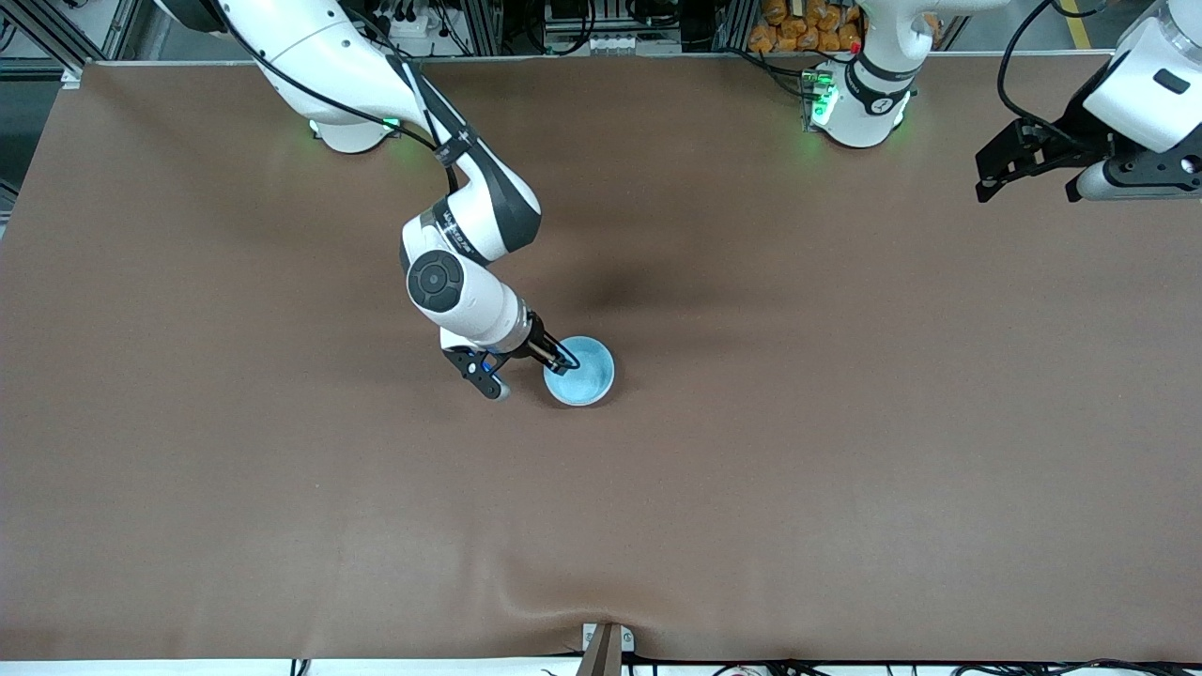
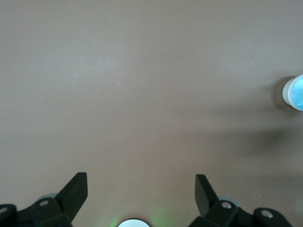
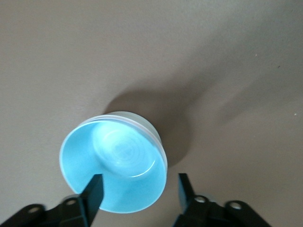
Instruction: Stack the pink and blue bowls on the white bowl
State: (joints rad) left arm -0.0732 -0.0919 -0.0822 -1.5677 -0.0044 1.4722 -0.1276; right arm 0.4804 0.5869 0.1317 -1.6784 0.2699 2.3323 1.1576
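Note:
The light blue bowl (image 1: 581,374) stands upright near the table's middle, nested in a stack. A white bowl's wall (image 3: 127,117) shows under its rim; the same stack shows in the left wrist view (image 2: 294,92). The pink bowl is hidden or out of view. My right gripper (image 1: 564,359) is open at the stack, on its side toward the right arm's end of the table. In the right wrist view the gripper (image 3: 139,191) has one finger (image 3: 95,189) over the blue bowl's inside and the other outside the rim. My left gripper (image 1: 1028,191) waits open and empty, high over the left arm's end of the table, and shows in its own view (image 2: 142,189).
The brown table cover (image 1: 751,488) is bare around the stack. A small fixture (image 1: 606,648) sits at the table edge nearest the front camera. The arm bases stand along the farthest edge.

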